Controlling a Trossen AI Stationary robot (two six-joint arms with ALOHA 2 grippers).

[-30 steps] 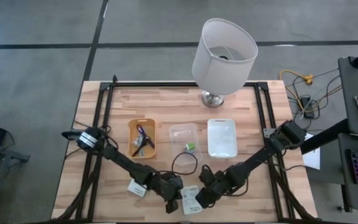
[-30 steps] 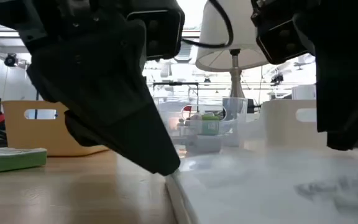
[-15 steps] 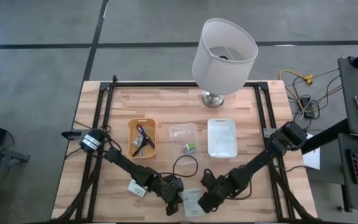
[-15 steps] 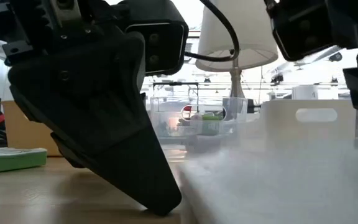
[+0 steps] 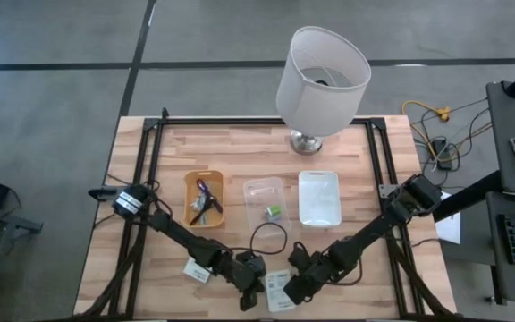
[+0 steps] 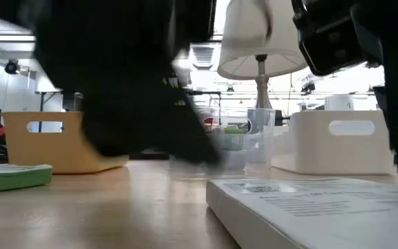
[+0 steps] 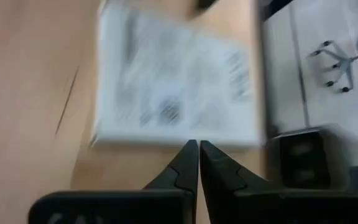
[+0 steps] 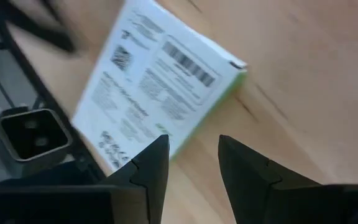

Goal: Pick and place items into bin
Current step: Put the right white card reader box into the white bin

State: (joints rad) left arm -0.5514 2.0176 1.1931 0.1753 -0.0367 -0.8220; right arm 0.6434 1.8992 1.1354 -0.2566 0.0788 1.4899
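The white labelled box (image 5: 277, 290) lies flat on the worktop (image 5: 347, 170) at its near edge, between my two sets of fingers, with the other labelled box (image 5: 196, 271) a little way off to my left. A flat box like this has upright sides to grip from above, so I judge the best way is to bring my right fingers (image 8: 192, 163) down over its nearest edge, one tip on each side, tilt slightly to get under it, then close firmly before lifting toward the bins beyond: the orange one (image 5: 203, 199), the clear one (image 5: 265, 200) and the white one (image 5: 318, 198). My right fingers are part open, with a clear gap between the tips; they hold nothing and sit just over the box's edge, though I cannot tell whether they touch it. My left fingers (image 7: 198, 163) are pressed together, tip against tip, empty, pointing at the box's opposite edge from just beside it. They could steady that edge so the box does not slide away when I pinch. The thin black cable (image 5: 266, 236) loops nearby, and I should keep clear of it.
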